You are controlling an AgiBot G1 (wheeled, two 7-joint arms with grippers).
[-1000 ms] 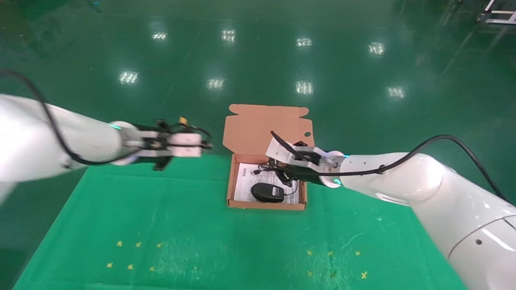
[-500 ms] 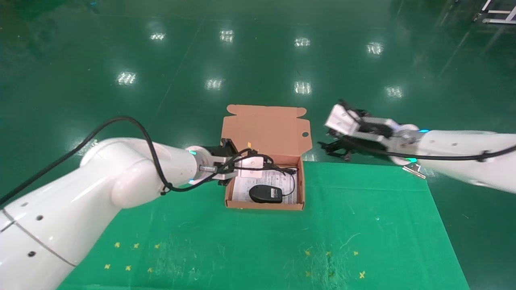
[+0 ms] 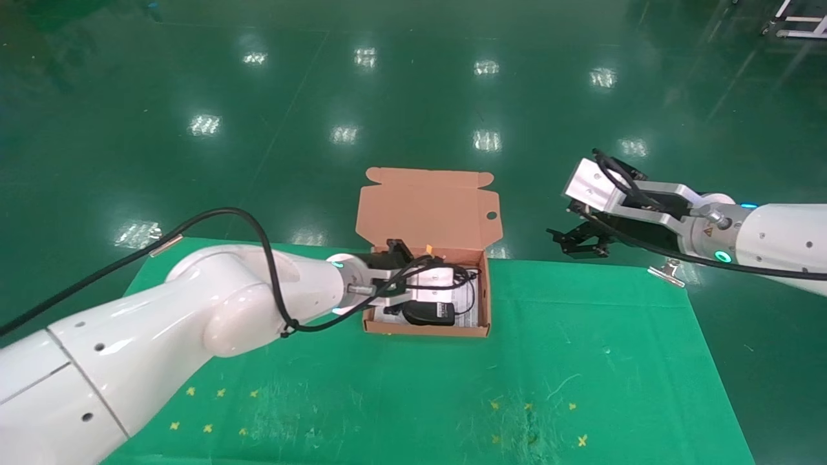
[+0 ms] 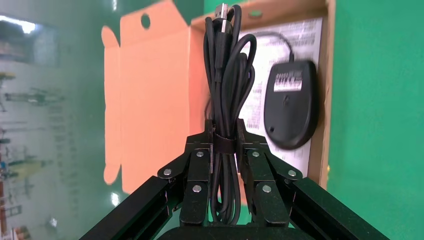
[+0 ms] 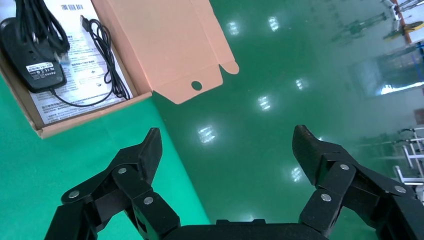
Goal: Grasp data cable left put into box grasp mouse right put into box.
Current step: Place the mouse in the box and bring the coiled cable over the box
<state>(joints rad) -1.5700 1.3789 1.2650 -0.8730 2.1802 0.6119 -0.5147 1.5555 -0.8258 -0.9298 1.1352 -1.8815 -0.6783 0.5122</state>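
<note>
Head view, left gripper [image 3: 431,279]: it hangs over the box [image 3: 426,329] and holds the data cable [image 3: 446,276].
Head view, mouse [image 3: 429,313]: it lies inside the box, on a white paper [image 3: 466,303].
Head view, right gripper [image 3: 575,242]: it floats off to the right, past the green mat [image 3: 413,387], with its fingers spread wide and nothing in them.
Left wrist view, data cable [image 4: 226,100]: the long black bundle is pinched between the fingers [image 4: 197,175], above the open box [image 4: 327,100], just beside the mouse [image 4: 291,110].
Right wrist view, right gripper [image 5: 227,150]: wide open and empty, away from the box [image 5: 75,122]; the mouse [image 5: 32,57] sits in it.

**Green all around me**

A glossy green floor [image 3: 413,84] spreads past my table, mirroring rows of ceiling lights from ten to two o'clock. A green mat [image 3: 400,387] covers the table; white frame furniture [image 3: 798,19] stands at two o'clock.
</note>
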